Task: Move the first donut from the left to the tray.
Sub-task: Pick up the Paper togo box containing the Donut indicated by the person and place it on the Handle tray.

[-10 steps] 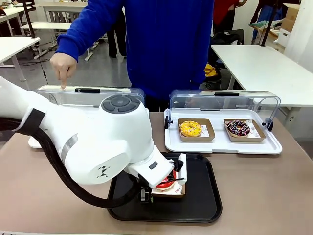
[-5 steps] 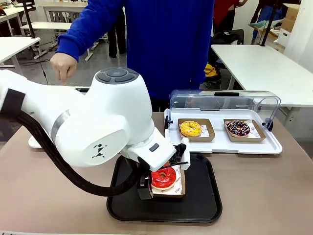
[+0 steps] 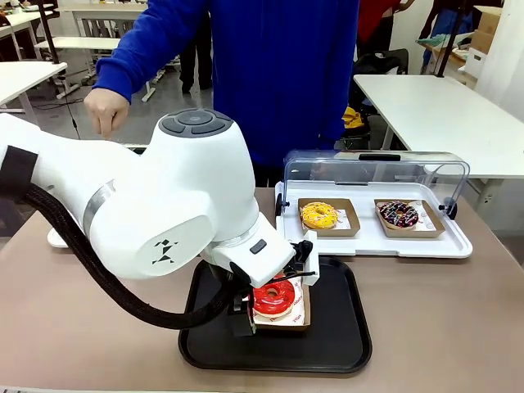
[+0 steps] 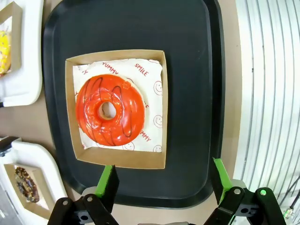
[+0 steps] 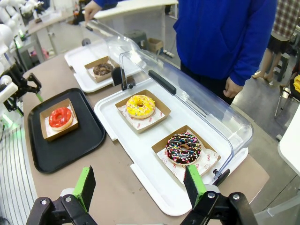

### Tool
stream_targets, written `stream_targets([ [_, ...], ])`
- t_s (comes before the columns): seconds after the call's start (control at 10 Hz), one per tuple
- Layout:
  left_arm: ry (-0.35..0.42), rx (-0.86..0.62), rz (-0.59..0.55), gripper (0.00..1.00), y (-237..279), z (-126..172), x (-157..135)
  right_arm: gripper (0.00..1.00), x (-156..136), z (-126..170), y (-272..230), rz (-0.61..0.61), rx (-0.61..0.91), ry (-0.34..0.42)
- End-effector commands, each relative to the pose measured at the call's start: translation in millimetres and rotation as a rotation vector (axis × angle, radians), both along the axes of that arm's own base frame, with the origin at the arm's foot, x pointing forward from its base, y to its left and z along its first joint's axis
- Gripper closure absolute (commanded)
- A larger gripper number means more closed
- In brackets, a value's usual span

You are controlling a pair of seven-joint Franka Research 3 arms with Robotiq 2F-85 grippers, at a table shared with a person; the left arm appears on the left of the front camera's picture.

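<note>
Table (image 3: 458, 327): a brown top is carrying the trays; a person in a blue top (image 3: 278, 74) is standing at the far side, one hand (image 3: 105, 115) hanging over the left end.
Left arm (image 3: 155, 213): the white body is reaching in from the left and hanging over the black tray.
White tray with clear lid (image 5: 154, 173): it is lying right of the black tray with its lid standing open, holding a yellow sprinkled donut (image 5: 140, 106) and a dark sprinkled donut (image 5: 183, 147), each in its own cardboard box.
Second white tray (image 5: 79, 58): it is sitting farther along, holding a chocolate-brown donut (image 5: 102, 69).
Black tray (image 4: 187, 70): its long axis is running along the table edge in the front view.
Cardboard box (image 4: 117, 158): it is lying flat inside the black tray, sides roughly square to the rim, toward the tray's far half in the front view.
Paper liner (image 4: 152, 89): red print is reading "SMILE" and "YUMMY", with smiley faces.
Red glazed donut (image 4: 110, 110): it is lying flat on the liner, hole facing up, dark drizzle lines crossing the glaze.
Left gripper (image 4: 164, 180): its green-padded fingers are standing wide apart above the box edge, gripping nothing.
Right gripper (image 5: 140, 185): fingers are spread wide and empty, hovering over the table edge near the lidded tray.
</note>
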State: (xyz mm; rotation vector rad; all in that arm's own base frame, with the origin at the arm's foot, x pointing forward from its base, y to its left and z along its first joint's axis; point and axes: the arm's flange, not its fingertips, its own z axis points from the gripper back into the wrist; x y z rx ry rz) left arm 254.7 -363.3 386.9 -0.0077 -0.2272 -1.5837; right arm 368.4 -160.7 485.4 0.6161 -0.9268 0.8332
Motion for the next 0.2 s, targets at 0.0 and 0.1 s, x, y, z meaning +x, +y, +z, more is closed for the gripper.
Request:
stream_targets([
  [0.0,-0.004,-0.006,0.007,0.00,0.3,-0.4,2.5,0.00,2.8,0.9,-0.2,0.006,0.015,-0.037],
  [0.1,-0.004,-0.006,0.007,0.00,0.3,-0.4,2.5,0.00,2.8,0.9,-0.2,0.006,0.015,-0.037],
])
